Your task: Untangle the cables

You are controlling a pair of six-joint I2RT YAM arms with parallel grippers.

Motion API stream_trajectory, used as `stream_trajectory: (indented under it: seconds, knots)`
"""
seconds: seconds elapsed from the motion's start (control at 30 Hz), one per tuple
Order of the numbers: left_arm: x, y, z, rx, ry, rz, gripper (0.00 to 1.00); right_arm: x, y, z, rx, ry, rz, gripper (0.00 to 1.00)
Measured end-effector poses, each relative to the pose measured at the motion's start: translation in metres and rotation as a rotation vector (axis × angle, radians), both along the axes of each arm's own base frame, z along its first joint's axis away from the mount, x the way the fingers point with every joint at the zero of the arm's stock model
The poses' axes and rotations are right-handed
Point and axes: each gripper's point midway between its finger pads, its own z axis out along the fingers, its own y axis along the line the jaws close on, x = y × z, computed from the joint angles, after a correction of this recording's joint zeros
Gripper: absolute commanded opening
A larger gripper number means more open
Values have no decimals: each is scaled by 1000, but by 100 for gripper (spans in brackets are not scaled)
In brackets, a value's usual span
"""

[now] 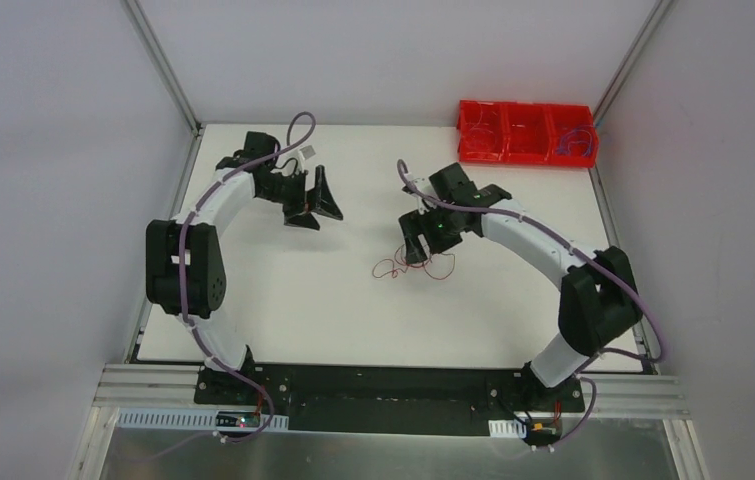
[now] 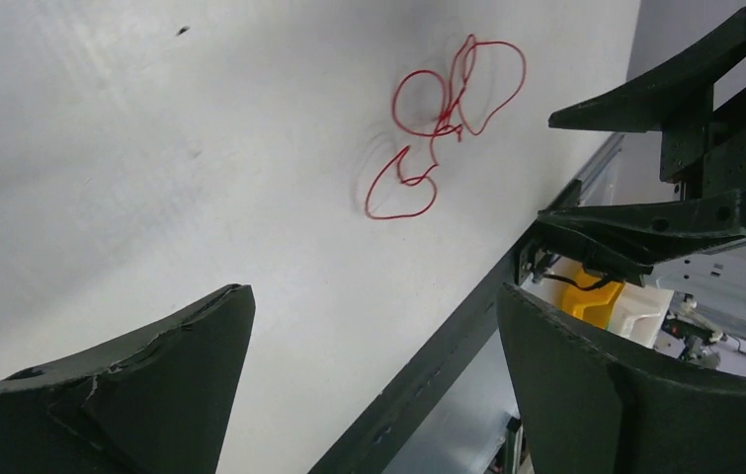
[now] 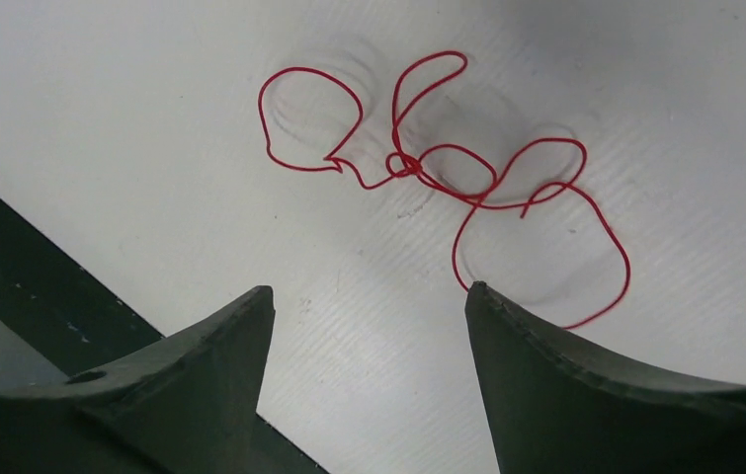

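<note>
Cables (image 1: 413,267) beneath spread right pincer (image 1: 415,254)

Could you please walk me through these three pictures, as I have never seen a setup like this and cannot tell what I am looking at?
You are seeing two robot arms bolted at the near edge of a white table. The wide picture comes from a fixed camera above and behind them. The other two come from small cameras on each wrist, so the dark curved shapes at the bottom of those views are that arm's own jaws.

The left gripper hangs over the far left of the table, jaws apart, holding nothing. The right gripper is above a small tangle of thin red cables, jaws also apart and empty. The wire loops lie loose on the table, crossing at a small knot.

At the far right corner sits a red bin with compartments; one appears to hold purplish wire.
</note>
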Motion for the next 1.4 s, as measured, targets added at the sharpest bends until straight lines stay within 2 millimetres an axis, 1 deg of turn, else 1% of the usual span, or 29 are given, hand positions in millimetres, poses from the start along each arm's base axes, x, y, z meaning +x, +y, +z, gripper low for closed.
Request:
stream_trajectory:
  seconds: [0.03, 0.1, 0.17, 0.27, 0.33, 0.47, 0.5, 0.53, 0.63, 0.67, 0.7, 0.77, 0.83, 0.9, 0.93, 0.97, 1.03, 1.07, 1.13, 1.17, 1.2, 1.23, 1.27, 1.4]
  knots:
    - [-1, 11, -1, 15, -1, 19, 96, 0, 6, -7, -17, -4, 14, 70]
    - [-8, 25, -7, 44, 9, 41, 96, 3, 15, -19, -53, -7, 30, 66]
    - [-18, 34, -14, 76, 30, 48, 96, 11, 24, -32, -89, -15, 37, 64]
    - [-31, 41, -20, 116, 43, 46, 97, 24, 34, -49, -141, -33, 37, 63]
    - [-38, 44, -20, 134, 41, 44, 97, 30, 38, -59, -176, -37, 35, 61]
    - [-45, 49, -12, 162, 5, 42, 98, 30, 37, -80, -227, -13, 27, 56]
    - [-44, 49, -11, 168, -8, 42, 97, 29, 36, -84, -237, -3, 25, 52]
    - [-44, 50, -9, 174, -17, 42, 97, 28, 36, -87, -243, 4, 27, 45]
    - [-44, 51, -8, 179, -29, 37, 96, 24, 31, -92, -267, 21, 33, 19]
    - [-44, 51, -9, 180, -29, 37, 96, 23, 29, -92, -274, 26, 37, 8]
    - [-44, 51, -9, 180, -28, 37, 96, 23, 27, -92, -278, 30, 40, 0]
    - [-44, 51, -8, 179, -29, 36, 95, 22, 20, -92, -288, 46, 44, 0]
    - [-40, 51, -6, 178, -32, 36, 95, 26, 10, -88, -296, 65, 32, 0]
    - [-34, 50, -4, 173, -39, 35, 95, 41, -2, -76, -286, 66, -3, 0]
    - [-31, 49, -3, 171, -43, 35, 95, 55, -7, -65, -267, 57, -28, 0]
    - [-29, 49, -2, 170, -44, 35, 95, 73, -13, -52, -240, 32, -59, 0]
    - [-25, 48, 0, 166, -51, 34, 95, 112, -26, -20, -180, -40, -131, 0]
    - [-23, 47, 2, 161, -55, 33, 95, 126, -34, -8, -157, -69, -161, 0]
    - [-19, 46, 6, 151, -67, 30, 95, 158, -54, 24, -108, -141, -233, 0]
    - [-17, 46, 9, 150, -74, 30, 95, 172, -66, 39, -89, -174, -268, 0]
    - [-16, 45, 11, 148, -82, 30, 95, 182, -75, 51, -76, -201, -294, 0]
    - [-14, 45, 13, 146, -88, 30, 95, 194, -88, 68, -59, -236, -329, 0]
    - [-13, 45, 15, 145, -93, 30, 95, 203, -97, 82, -46, -267, -354, 0]
    - [-9, 44, 19, 141, -107, 30, 95, 250, -137, 155, 47, -438, -478, 0]
